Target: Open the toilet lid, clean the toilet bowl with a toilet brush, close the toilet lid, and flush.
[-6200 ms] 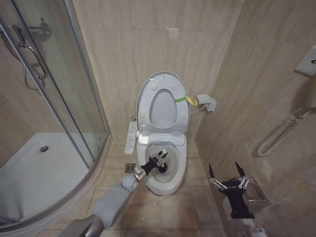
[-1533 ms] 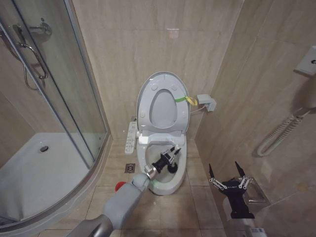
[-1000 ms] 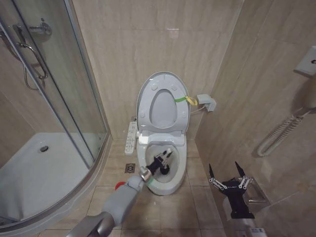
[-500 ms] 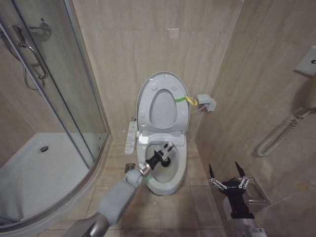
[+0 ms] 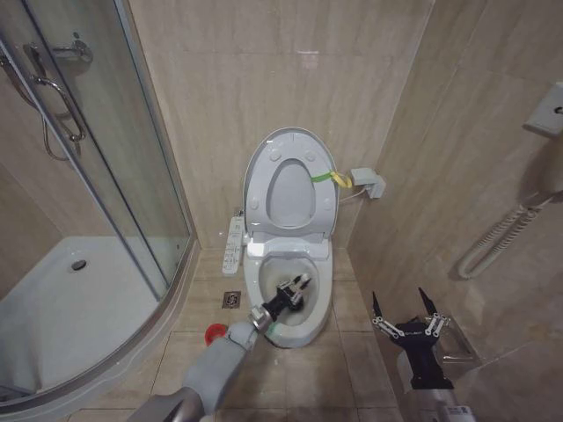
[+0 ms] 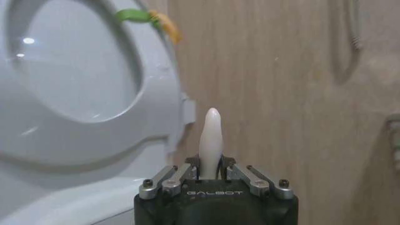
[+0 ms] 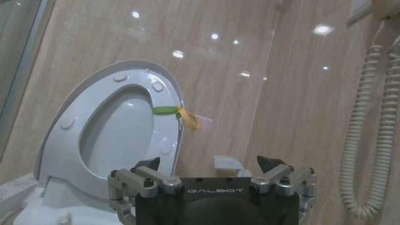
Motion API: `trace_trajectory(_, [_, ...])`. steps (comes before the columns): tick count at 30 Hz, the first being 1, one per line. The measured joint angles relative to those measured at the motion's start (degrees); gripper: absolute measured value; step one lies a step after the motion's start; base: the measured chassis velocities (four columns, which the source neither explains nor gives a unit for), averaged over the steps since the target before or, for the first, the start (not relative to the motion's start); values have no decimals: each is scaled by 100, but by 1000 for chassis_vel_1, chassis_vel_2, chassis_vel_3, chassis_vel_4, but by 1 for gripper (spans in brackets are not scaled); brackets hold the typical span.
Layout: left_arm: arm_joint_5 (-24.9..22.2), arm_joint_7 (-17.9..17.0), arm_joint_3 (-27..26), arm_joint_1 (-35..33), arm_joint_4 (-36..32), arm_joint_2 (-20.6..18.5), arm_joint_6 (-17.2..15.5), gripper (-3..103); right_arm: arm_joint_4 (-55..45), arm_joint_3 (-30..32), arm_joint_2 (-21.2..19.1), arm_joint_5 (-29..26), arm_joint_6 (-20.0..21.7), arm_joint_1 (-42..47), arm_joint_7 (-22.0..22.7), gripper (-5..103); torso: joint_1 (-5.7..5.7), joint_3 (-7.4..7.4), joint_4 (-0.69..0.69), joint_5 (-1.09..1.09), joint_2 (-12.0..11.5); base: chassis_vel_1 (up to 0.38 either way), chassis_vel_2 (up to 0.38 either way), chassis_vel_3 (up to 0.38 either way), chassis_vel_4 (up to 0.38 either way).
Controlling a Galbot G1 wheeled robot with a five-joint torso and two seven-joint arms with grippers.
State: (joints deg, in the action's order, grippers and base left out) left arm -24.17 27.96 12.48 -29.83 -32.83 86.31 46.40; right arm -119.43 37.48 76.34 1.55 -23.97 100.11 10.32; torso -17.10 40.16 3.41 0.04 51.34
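Observation:
The toilet lid (image 5: 290,186) stands upright against the wall, with a yellow-green band (image 5: 324,177) on its edge. Below it the white toilet bowl (image 5: 310,327) lies uncovered. My left gripper (image 5: 296,287) reaches over the bowl and is shut on the toilet brush's thin white handle (image 6: 211,136). The bristle head is hidden under the gripper. The brush's small red holder (image 5: 214,335) sits on the floor left of the bowl. My right gripper (image 5: 400,304) waits open at the lower right, apart from the toilet. The right wrist view looks at the raised lid (image 7: 119,126).
A glass shower enclosure (image 5: 106,176) and its white tray (image 5: 62,308) take up the left side. The side control panel (image 5: 233,244) and a floor drain (image 5: 231,300) lie left of the bowl. A coiled cord (image 5: 497,236) and a metal holder (image 5: 459,348) are on the right wall.
My left gripper has drawn the brush back from the rear of the bowl toward its front. The arm has shifted, uncovering the red holder on the floor. The right arm has not moved.

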Motion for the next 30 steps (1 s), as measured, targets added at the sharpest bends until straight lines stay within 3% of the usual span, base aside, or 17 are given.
trace_trajectory(6, [-26, 35, -231, 111, -79, -163, -6, 21, 0, 0, 0, 0, 0, 0, 0, 100, 0, 1, -2, 0, 0, 0, 0, 0, 0])
trace_trajectory(10, [-51, -170, -201, -9, -969, -315, -80, 21, 0, 0, 0, 0, 0, 0, 0, 100, 0, 0, 0, 0, 0, 0, 0, 0, 0])
trace_trajectory(15, [-50, -326, 59, -228, -1521, -375, -187, 21, 0, 0, 0, 0, 0, 0, 0, 100, 0, 0, 0, 0, 0, 0, 0, 0, 0])
trace_trajectory(21, [-42, -342, 256, -375, -1506, -252, -183, 21, 0, 0, 0, 0, 0, 0, 0, 100, 0, 0, 0, 0, 0, 0, 0, 0, 0])
trace_trajectory(30, [-201, -147, 86, -291, -780, -77, -83, 21, 0, 0, 0, 0, 0, 0, 0, 100, 0, 0, 0, 0, 0, 0, 0, 0, 0])
